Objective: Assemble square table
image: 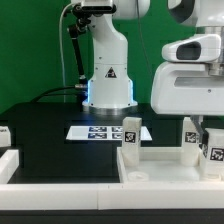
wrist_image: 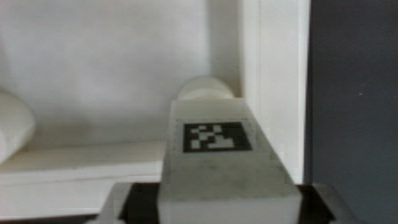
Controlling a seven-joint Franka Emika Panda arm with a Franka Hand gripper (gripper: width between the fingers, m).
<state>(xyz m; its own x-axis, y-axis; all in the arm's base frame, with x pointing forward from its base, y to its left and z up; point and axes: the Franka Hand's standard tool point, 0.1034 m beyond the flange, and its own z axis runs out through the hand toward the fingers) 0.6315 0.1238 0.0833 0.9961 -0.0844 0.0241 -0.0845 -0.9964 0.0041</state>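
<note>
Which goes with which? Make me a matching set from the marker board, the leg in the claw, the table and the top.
Things:
1. marker board
2. leg
3. table
4. top

Descriptions:
A. black surface
B. white, raised rim
C. gripped in the claw, tag showing
D. flat, in front of the robot base

Pairs: 1-D, 2-C, 3-A, 4-B

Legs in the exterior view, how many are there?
3. One leg stands at the top's corner toward the exterior view's left; two sit close together at its right, below the end effector. A fourth may be hidden.
</note>
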